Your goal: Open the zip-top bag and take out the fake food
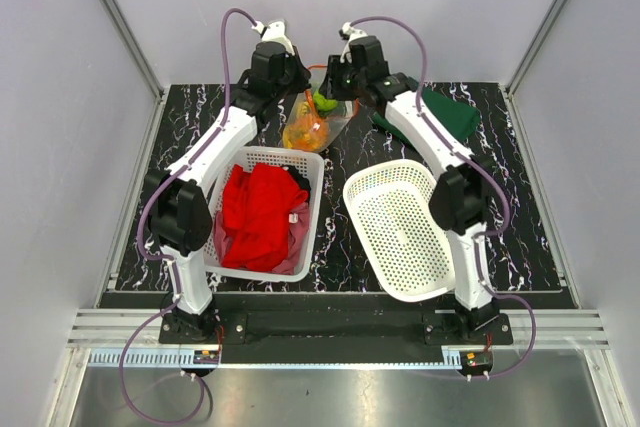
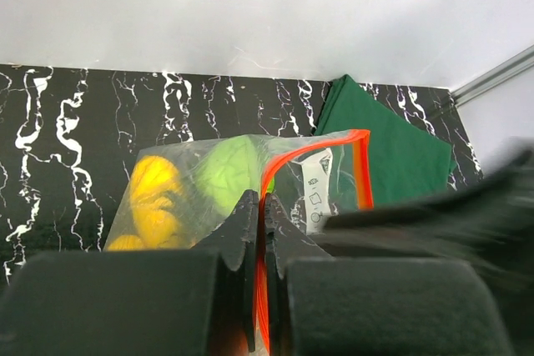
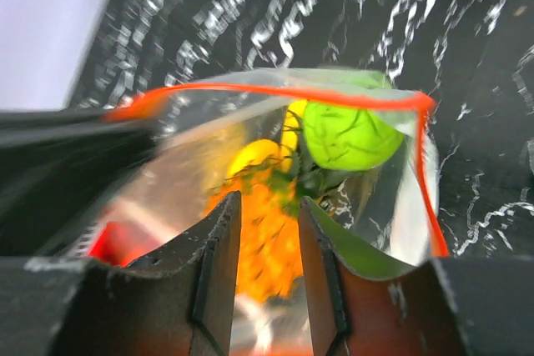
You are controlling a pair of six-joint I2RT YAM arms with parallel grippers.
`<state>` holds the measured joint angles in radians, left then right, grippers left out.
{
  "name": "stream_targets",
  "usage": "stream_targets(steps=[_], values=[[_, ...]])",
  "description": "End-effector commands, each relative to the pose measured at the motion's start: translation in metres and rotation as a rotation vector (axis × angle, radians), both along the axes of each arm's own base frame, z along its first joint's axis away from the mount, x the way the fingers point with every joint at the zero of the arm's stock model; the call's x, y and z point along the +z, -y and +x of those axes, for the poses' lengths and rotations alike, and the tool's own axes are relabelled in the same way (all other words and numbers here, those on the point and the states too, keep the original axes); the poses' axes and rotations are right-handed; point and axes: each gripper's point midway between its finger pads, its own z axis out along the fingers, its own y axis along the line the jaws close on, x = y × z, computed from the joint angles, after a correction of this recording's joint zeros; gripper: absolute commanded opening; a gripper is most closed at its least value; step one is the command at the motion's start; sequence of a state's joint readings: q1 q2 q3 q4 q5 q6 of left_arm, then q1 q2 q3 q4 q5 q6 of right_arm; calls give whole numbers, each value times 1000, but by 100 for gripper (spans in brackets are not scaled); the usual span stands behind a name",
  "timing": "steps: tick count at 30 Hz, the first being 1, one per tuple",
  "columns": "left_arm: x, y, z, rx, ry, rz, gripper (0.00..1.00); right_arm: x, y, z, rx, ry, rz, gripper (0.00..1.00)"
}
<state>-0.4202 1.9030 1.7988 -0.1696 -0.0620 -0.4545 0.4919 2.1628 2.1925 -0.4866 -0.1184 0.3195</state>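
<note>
The clear crinkly zip-top bag (image 1: 305, 130) is held at the far middle of the black marbled table (image 1: 520, 207). Its red-orange zip strip (image 2: 321, 141) is pinched in the closed left gripper (image 2: 260, 206). The plastic fruits (image 3: 346, 135) lie straight ahead of the narrowly parted right gripper (image 3: 267, 206), whose tips are apparently just inside the gaping mouth.

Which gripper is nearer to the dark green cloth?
Right. The right gripper is at the bag edge that faces the cloth; the left gripper pinches the zip strip on the farther side.
</note>
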Motion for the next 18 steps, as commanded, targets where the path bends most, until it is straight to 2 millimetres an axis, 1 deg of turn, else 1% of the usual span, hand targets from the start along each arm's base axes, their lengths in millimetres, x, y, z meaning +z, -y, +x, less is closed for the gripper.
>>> stream_targets(steps=[1, 2, 3, 4, 6, 7, 8, 10, 11, 12, 14, 16, 17, 18], values=[[54, 16, 3, -48, 123, -105, 0, -22, -9, 25, 23, 8, 11, 41], [53, 17, 3, -51, 119, -111, 0, -24, -10, 27, 24, 11, 14, 41], [53, 23, 1, -81, 112, -121, 0, -27, -6, 32, 8, 17, 10, 41], [52, 24, 0, -85, 108, -127, 0, -25, -3, 39, 0, 44, 14, 41], [50, 26, -1, -89, 100, -133, 0, -30, 1, 44, 0, 63, 5, 44], [48, 27, -1, -90, 90, -140, 0, -28, 2, 48, 5, 90, -3, 46], [47, 28, -1, -96, 89, -142, 0, -28, 2, 49, 6, 101, -8, 52], [43, 32, -1, -109, 69, -161, 0, -31, 2, 52, 9, 130, -13, 54], [43, 35, -3, -124, 64, -170, 0, -42, 3, 53, 6, 120, -17, 56], [41, 37, -2, -129, 58, -178, 0, -37, 2, 56, 1, 144, 4, 58], [41, 43, -4, -151, 52, -192, 0, -38, -2, 55, 25, 142, 24, 62], [37, 47, -3, -164, 45, -193, 0, -43, -6, 55, 36, 134, 40, 64], [38, 49, -4, -175, 43, -195, 0, -47, -11, 50, 71, 122, 56, 66], [40, 50, -4, -180, 48, -198, 0, -46, -12, 52, 68, 137, 71, 70]])
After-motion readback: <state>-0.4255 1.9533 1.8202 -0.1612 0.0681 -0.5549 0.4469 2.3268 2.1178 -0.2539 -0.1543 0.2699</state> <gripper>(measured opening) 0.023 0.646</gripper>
